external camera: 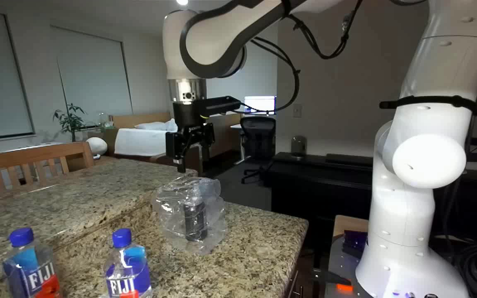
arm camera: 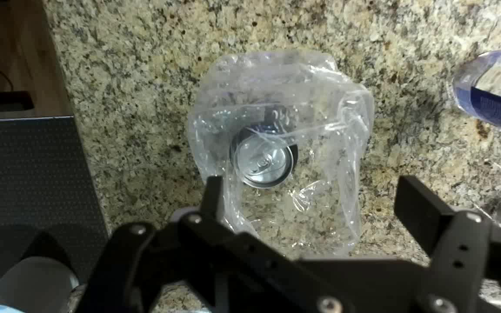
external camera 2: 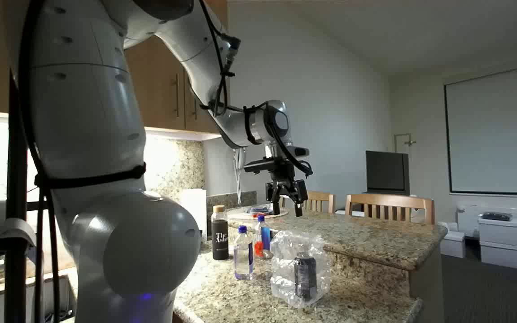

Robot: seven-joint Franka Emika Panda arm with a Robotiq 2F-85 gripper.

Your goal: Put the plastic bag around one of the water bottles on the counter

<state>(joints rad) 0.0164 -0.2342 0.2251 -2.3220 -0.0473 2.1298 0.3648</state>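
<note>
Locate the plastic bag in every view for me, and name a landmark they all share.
In an exterior view: the plastic bag is left of centre, lower half.
In an exterior view: the plastic bag is right of centre, low down.
In the wrist view: the plastic bag is around the middle.
Shared landmark: the dark can, within the plastic bag's outline in all three.

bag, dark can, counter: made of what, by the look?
Plastic bag: thin, glossy clear plastic film; see-through, whitish creases, bright glints.
Dark can: likely aluminium; shiny silvery top with pull tab.
Counter: probably polished granite; speckled tan-brown, faint sheen; engineered stone possible.
</note>
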